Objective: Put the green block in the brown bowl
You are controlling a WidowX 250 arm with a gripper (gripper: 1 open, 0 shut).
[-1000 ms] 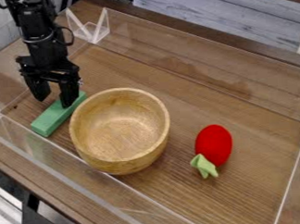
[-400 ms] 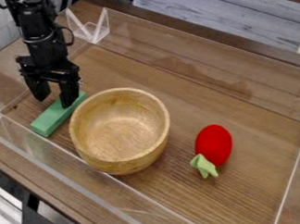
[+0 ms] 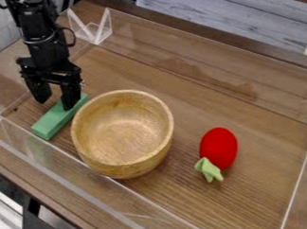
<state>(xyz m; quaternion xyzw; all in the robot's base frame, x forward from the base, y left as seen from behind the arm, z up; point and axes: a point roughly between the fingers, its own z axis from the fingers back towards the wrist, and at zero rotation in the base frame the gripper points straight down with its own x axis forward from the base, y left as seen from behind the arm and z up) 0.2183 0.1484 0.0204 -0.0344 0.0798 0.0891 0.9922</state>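
1 arm, black, coming down from the top left corner. Tool point(image 3: 53, 91) points straight down, jaws spread wide, nothing held. Its 2 fingers point(image 3: 70, 94) hang right over the far end of the green block point(image 3: 51, 119); tips look at or just above the block's top face, can't tell if they touch it.

Block lies flat on the bench point(image 3: 219, 86), long axis running from near-left to far-right, just left of the bowl point(image 3: 123, 133). Its far end sits close to the bowl's outer wall, possibly touching, gap too small to read. Not in the bowl.

Bowl is upright, light wood with visible grain, thick rim, empty inside. It sits roughly mid-bench, toward the near edge.

Right of the bowl, well apart from the block: 1 red strawberry toy point(image 3: 218, 147) lying on the bench, green stem point(image 3: 210, 168) pointing toward the near edge. Clear of the bowl, small gap between them.

Bench top is brown wood-grain, ringed by low clear plastic walls point(image 3: 70, 186); near wall runs diagonally across the lower left. A clear bracket-like piece point(image 3: 96, 26) stands at the far wall behind the arm. Grey planks point(image 3: 241, 14) behind the far wall.
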